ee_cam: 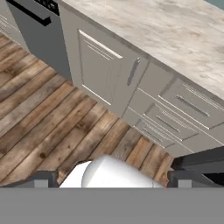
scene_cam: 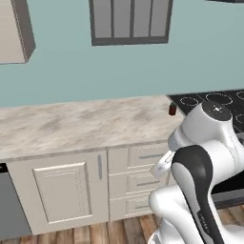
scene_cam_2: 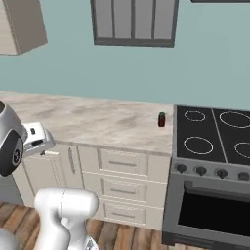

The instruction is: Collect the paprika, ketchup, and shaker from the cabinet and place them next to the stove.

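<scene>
The paprika (scene_cam_2: 161, 119), a squat dark red jar with a dark cap, stands upright on the pale marble counter (scene_cam_2: 97, 122) just left of the stove (scene_cam_2: 215, 134); the left base view also shows the paprika (scene_cam: 172, 109) by the stove (scene_cam: 209, 101). A corner of the cream cabinet (scene_cam: 16, 28) hangs high at the left, and its inside is hidden. The ketchup and the shaker are out of view. My gripper (ee_cam: 113, 178) is open with nothing between its fingertips (ee_cam: 43, 177), held low in front of the base cupboards and pointing down at the floor.
A grey-framed window (scene_cam_2: 134, 22) sits on the wall above the counter. Under the counter are a panelled door (ee_cam: 103, 72) and a stack of drawers (ee_cam: 175, 113). A dark dishwasher front (ee_cam: 30, 26) stands to the left, above the wooden floor (ee_cam: 48, 127).
</scene>
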You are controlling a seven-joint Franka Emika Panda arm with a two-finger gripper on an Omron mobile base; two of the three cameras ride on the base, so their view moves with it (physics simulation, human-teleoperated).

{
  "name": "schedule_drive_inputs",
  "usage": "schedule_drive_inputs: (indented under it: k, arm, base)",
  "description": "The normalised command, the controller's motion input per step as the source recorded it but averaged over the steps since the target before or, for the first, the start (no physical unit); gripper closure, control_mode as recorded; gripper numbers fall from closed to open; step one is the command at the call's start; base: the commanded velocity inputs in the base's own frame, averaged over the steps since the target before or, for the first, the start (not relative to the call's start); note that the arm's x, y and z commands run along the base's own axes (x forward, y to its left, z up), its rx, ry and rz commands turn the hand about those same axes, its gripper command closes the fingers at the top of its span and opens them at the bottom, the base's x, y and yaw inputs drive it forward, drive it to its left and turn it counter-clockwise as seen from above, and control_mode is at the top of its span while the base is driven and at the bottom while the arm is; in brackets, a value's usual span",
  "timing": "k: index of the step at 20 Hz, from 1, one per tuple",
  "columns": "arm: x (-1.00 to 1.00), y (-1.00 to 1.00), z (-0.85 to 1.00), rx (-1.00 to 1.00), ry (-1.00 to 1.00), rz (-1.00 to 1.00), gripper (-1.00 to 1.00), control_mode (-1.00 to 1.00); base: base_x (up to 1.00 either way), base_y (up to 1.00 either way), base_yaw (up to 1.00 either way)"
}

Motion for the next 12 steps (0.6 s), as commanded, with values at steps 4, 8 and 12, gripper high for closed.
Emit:
schedule_drive_inputs:
  k: [4,8,12]
  arm:
    - [0.00,0.00,0.00,0.00,0.00,0.00,-1.00,1.00]
    - [0.00,0.00,0.00,0.00,0.00,0.00,-1.00,1.00]
    - [0.00,0.00,0.00,0.00,0.00,0.00,-1.00,1.00]
  base:
    - [-0.34,1.00,0.00]
    - [-0.21,1.00,0.00]
    - [-0.16,1.00,-0.01]
